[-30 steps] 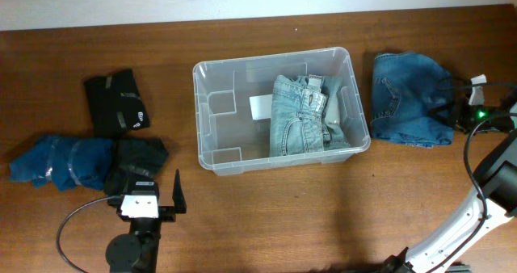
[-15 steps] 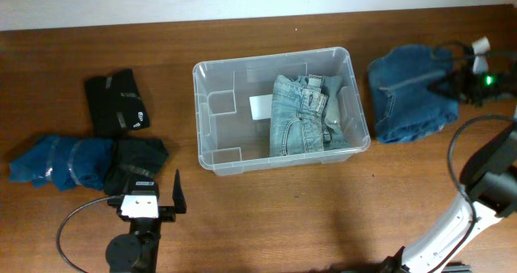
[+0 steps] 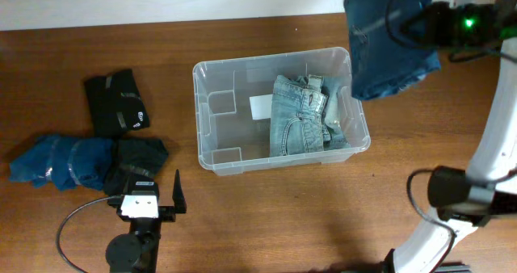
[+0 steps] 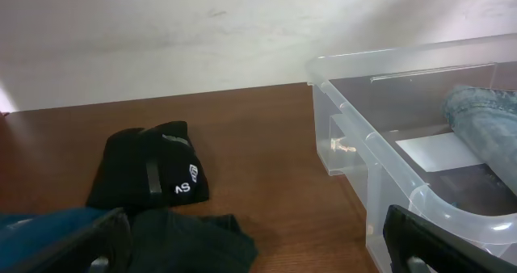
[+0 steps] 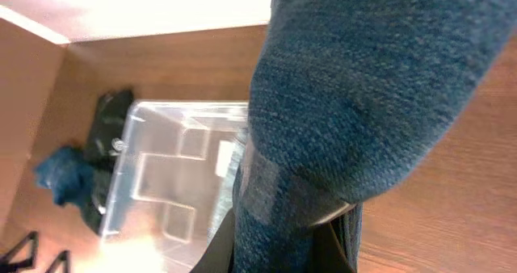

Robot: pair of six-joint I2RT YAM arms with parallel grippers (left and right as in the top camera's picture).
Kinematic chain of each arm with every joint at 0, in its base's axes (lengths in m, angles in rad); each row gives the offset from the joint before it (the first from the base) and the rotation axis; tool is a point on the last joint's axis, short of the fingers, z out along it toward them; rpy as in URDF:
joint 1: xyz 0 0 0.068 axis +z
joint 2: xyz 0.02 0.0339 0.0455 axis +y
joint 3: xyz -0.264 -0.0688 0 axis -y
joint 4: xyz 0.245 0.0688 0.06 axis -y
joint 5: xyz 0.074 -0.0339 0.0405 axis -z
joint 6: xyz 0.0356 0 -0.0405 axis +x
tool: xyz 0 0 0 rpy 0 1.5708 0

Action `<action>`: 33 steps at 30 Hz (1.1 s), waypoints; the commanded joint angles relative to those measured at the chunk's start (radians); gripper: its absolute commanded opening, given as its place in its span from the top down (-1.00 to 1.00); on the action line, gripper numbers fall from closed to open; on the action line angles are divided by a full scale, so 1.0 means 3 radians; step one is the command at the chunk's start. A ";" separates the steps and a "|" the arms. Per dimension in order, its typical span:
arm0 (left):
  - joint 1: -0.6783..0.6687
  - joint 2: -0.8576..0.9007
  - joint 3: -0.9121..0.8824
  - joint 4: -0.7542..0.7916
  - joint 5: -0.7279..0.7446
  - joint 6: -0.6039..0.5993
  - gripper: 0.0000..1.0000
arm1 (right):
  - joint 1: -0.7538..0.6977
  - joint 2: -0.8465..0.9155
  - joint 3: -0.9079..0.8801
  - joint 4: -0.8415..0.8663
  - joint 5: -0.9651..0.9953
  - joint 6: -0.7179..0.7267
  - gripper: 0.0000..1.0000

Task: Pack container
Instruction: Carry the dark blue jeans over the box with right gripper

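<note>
The clear bin sits mid-table. A folded pair of pale jeans lies in its 3 o'clock half, beside a white label on the bottom. At 1 o'clock from the bin, the right gripper is clenched on a dark blue pair of jeans — the cloth hangs in the air, overlapping the bin's far right corner. The left gripper sits at 7 o'clock, fingers spread wide, holding nothing. At 9 o'clock lie a black folded garment, a second black garment and a blue bundle.
</note>
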 commanded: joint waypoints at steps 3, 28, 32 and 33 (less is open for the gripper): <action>0.0022 -0.0025 -0.0013 -0.0003 0.0047 0.0041 -0.99 | 0.0460 -0.0267 0.0179 -0.0042 0.0263 0.0947 0.92; 0.0022 -0.0025 -0.0013 -0.0003 0.0047 0.0041 -0.99 | 0.1890 -0.0228 -0.0898 -0.0046 0.1705 0.1752 0.92; 0.0022 -0.0025 -0.0013 -0.0003 0.0047 0.0041 -0.99 | 0.2007 -0.0228 -0.1253 0.0224 0.1681 0.1709 0.92; 0.0022 -0.0025 -0.0013 -0.0003 0.0047 0.0041 -0.99 | 0.2037 -0.0228 -0.1305 0.0268 0.1677 0.1680 0.92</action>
